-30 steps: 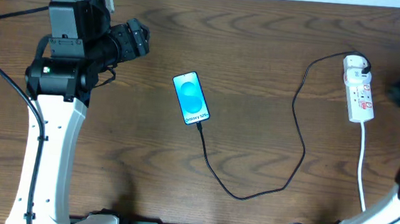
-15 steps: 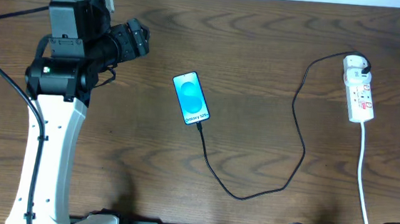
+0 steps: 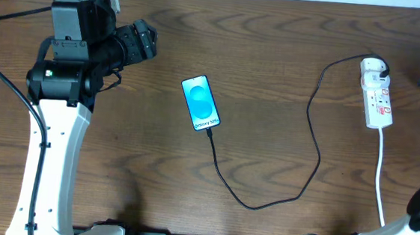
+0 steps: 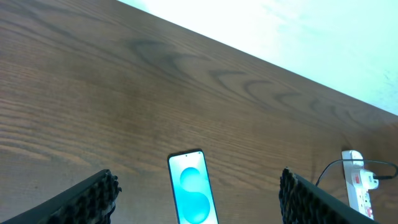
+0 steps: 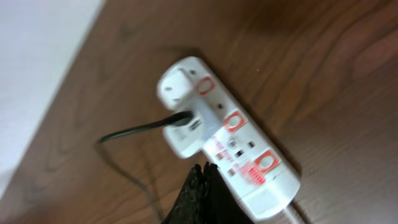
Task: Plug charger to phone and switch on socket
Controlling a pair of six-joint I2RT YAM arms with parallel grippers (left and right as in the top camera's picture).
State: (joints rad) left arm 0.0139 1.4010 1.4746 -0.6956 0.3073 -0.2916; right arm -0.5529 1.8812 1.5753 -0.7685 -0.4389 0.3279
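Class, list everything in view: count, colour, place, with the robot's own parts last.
table: one, dark brown wood, under everything.
phone: one, blue-teal screen, table centre.
charger: one, black cable, looping from phone to socket.
socket: one, white with red marks, right side of table.
white cord: one, white, from socket towards near edge.
left gripper: one, black, open, left of phone.
right gripper: one, black, shut, near socket.

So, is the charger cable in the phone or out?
In, it seems: the charger cable ends right at the bottom edge of the phone.
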